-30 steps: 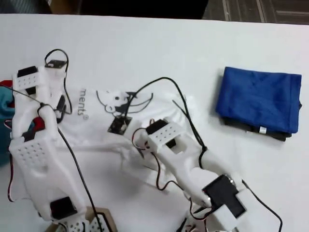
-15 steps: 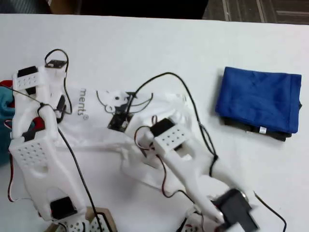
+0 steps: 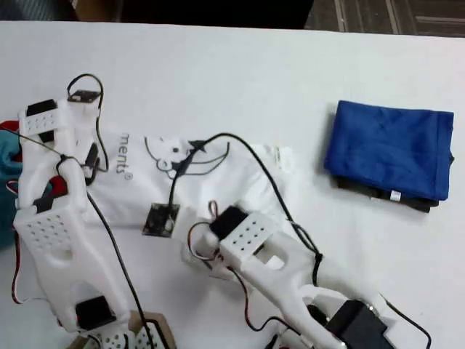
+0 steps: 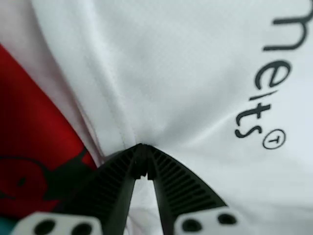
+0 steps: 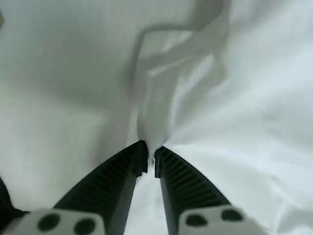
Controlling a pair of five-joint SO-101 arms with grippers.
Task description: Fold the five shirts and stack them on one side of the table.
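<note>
The white shirt [image 3: 218,171] lies spread and partly rumpled on the table [image 3: 218,65], printed side up. The left gripper [image 4: 142,164] is at the shirt's end nearest the lettering. Its fingers are closed tight, with a fold of the white cloth pinched between the tips. Red cloth [image 4: 34,142] of another shirt lies touching that same end of the white shirt. The right gripper [image 5: 149,159] is at the edge of the white shirt nearest the arm bases. Its fingers are drawn almost together, nipping a raised ridge of the white cloth, which stands up in creases just beyond the tips. A small dark board [image 3: 160,219] on a black cable is fixed to the right gripper. A folded blue shirt [image 3: 389,149] sits well apart from the white shirt, off the end opposite the left gripper. It lies squarely on a folded dark shirt [image 3: 381,193], whose edge shows beneath it on the side nearest the arm bases.
</note>
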